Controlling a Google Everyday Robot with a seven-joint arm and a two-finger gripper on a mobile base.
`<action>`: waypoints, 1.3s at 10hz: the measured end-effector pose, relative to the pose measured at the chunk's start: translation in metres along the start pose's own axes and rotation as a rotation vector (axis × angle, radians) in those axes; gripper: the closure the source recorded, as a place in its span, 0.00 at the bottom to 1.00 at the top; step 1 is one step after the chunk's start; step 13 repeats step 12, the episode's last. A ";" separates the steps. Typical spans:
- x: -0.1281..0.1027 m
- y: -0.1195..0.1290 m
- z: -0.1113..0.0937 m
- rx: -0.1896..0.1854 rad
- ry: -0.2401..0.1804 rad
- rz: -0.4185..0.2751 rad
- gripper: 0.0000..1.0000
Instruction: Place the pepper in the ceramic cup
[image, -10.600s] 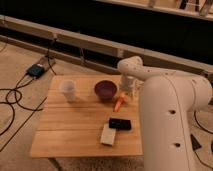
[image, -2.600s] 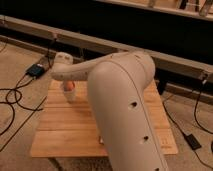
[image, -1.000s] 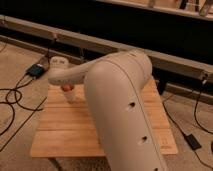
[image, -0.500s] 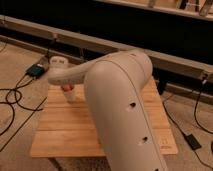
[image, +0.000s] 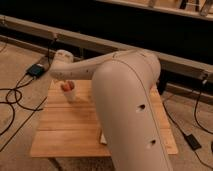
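We saw the arm (image: 127, 100) reach across the wooden table (image: 70, 130) toward its far left corner, its bulk filling the middle of the view. The gripper (image: 64, 75) hung right over the cup (image: 69, 93), which stood upright near the table's left edge. The pepper (image: 67, 86) showed orange at the cup's rim, just under the gripper; it was not held but resting inside. Cables (image: 12, 100) lay on the floor to the left.
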 end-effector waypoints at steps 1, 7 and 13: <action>0.003 0.004 -0.006 -0.051 0.038 0.021 0.22; -0.004 -0.009 -0.046 -0.305 0.220 0.078 0.22; -0.005 -0.006 -0.047 -0.312 0.222 0.075 0.22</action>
